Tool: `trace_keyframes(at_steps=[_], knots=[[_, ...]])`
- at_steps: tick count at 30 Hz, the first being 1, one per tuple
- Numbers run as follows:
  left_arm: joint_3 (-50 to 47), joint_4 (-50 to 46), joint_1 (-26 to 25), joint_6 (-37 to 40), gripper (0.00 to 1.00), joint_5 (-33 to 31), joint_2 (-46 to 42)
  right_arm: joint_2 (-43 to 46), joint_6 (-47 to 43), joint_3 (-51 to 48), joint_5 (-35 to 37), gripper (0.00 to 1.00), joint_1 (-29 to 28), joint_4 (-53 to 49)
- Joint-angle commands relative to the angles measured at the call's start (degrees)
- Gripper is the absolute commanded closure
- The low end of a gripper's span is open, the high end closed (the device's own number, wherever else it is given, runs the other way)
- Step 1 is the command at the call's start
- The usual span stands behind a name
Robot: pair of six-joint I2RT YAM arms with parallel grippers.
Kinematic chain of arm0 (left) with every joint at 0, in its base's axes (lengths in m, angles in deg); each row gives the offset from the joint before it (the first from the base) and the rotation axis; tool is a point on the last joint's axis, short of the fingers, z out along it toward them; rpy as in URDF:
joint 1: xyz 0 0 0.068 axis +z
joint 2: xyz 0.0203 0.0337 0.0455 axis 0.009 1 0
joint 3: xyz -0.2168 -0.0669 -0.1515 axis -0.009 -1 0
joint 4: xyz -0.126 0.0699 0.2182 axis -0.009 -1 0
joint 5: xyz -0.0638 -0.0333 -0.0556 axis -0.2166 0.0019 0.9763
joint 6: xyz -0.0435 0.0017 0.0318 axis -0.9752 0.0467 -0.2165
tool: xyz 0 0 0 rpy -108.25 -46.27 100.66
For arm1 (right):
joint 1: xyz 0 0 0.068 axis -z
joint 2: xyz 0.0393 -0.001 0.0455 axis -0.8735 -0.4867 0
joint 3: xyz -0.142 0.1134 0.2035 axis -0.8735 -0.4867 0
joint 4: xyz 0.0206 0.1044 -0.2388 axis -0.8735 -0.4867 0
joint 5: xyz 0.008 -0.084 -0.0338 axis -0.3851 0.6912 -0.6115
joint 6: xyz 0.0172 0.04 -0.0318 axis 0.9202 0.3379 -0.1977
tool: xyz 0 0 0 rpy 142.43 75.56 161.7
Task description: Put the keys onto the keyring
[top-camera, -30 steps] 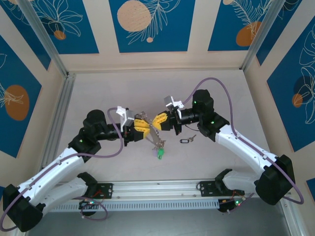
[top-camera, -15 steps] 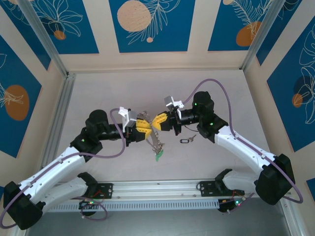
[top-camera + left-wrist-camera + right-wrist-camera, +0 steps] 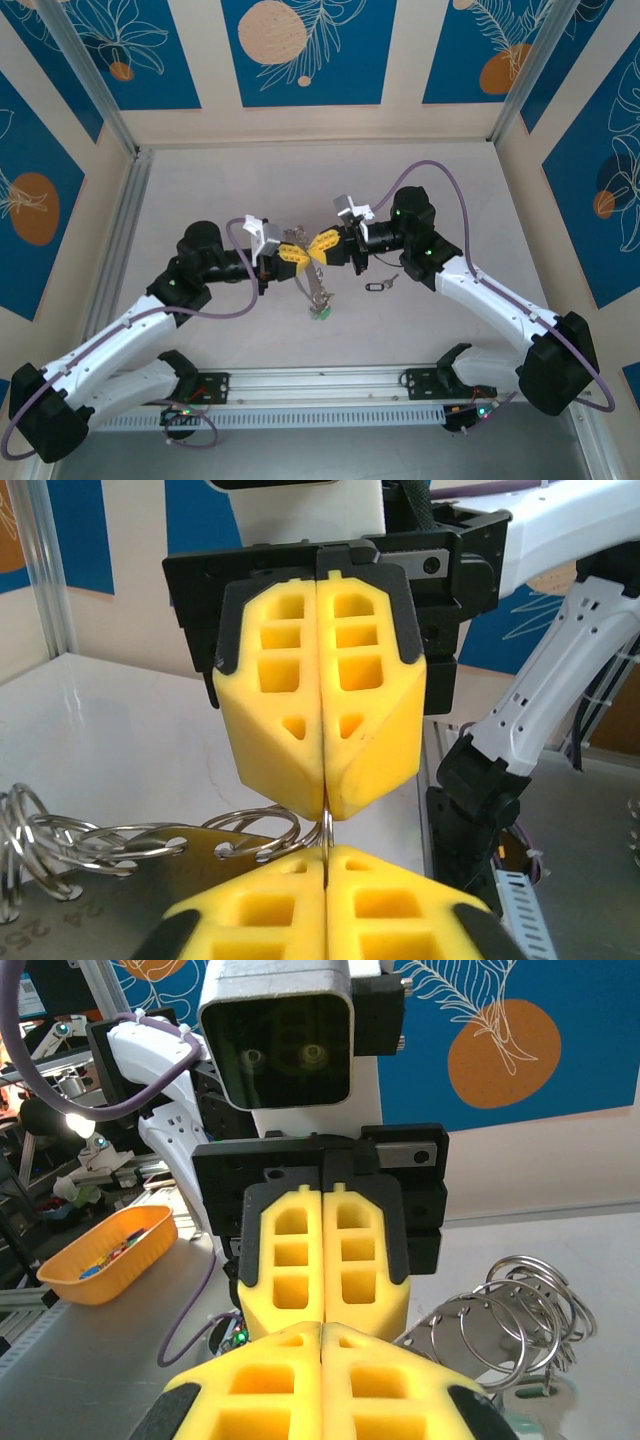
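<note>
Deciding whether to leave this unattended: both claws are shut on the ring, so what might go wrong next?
1. The left claw and right claw pinch the thin keyring tip to tip; a slight pull apart may bend it or let it slip.
2. The keys lie on the table with neither claw free; letting go to fetch them might drop the ring.

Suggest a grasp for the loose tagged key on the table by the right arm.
The keys lie flat on the table; take the dark-framed tag from straight above, across its narrow width. It looks the bulkiest part; the silver blade seems too thin.
</note>
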State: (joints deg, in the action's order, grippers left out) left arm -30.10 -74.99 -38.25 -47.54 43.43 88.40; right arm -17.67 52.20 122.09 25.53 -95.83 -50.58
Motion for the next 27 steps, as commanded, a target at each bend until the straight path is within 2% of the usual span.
trace_keyframes(at_steps=[1, 6, 11, 14, 24, 27], knots=[[1.7, 3.1, -0.9, 0.5, 1.0, -0.8, 0.1, -0.2, 0.7, -0.8, -0.7, 1.0, -1.3, 2.4], [1.6, 2.1, -0.8, 1.6, 1.0, -2.0, -0.8, 1.3, -0.1, -1.7, -0.6, 1.0, -1.2, 1.7], [1.7, -0.8, -0.7, 4.1, 1.0, -4.2, -2.1, 4.3, -4.3, -2.4, 1.7, 1.0, -0.8, -6.1], [2.2, -3.4, -0.7, 5.5, 1.0, -5.1, -2.1, 6.4, -6.7, -2.8, 3.7, 0.92, -0.6, -10.1], [4.0, -8.8, -0.8, 8.4, 1.0, -6.2, -1.8, 9.1, -10.9, -2.5, 7.6, 0.81, 0.2, -18.5], [4.8, -11.0, -0.8, 9.5, 1.0, -6.9, -1.3, 9.4, -12.4, -1.7, 8.8, 0.75, 0.2, -21.1]])
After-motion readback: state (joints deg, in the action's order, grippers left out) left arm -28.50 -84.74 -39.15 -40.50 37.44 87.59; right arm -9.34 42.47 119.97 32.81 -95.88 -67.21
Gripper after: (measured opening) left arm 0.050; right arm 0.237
